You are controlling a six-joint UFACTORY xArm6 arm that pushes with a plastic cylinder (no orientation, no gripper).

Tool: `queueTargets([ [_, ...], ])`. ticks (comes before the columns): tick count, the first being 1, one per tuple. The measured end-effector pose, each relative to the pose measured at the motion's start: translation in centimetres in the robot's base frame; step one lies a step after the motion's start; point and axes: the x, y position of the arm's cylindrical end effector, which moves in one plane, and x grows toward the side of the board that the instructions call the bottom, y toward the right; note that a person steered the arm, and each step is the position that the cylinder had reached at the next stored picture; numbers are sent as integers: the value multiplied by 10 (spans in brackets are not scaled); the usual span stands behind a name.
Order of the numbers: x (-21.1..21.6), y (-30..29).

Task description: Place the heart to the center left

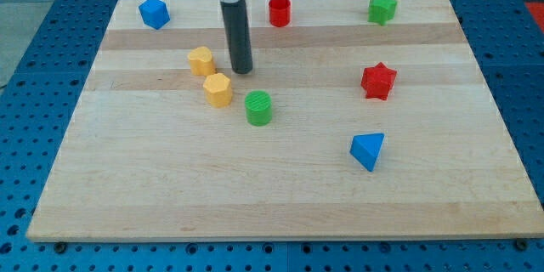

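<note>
The yellow heart [201,60] lies on the wooden board [280,204], left of centre in the upper half. My tip [243,71] is down on the board just to the right of the heart, with a small gap between them. A yellow hexagon [218,90] sits just below the heart, down and to the left of the tip. A green cylinder [258,108] lies below the tip.
A blue block [154,13] is at the top left. A red cylinder [280,11] is at the top centre and a green star [382,8] at the top right. A red star [378,81] and a blue triangle [367,150] lie on the right.
</note>
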Motion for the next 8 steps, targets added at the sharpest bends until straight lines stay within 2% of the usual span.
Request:
queueTargets([
  [2, -3, -86],
  [8, -3, -121],
])
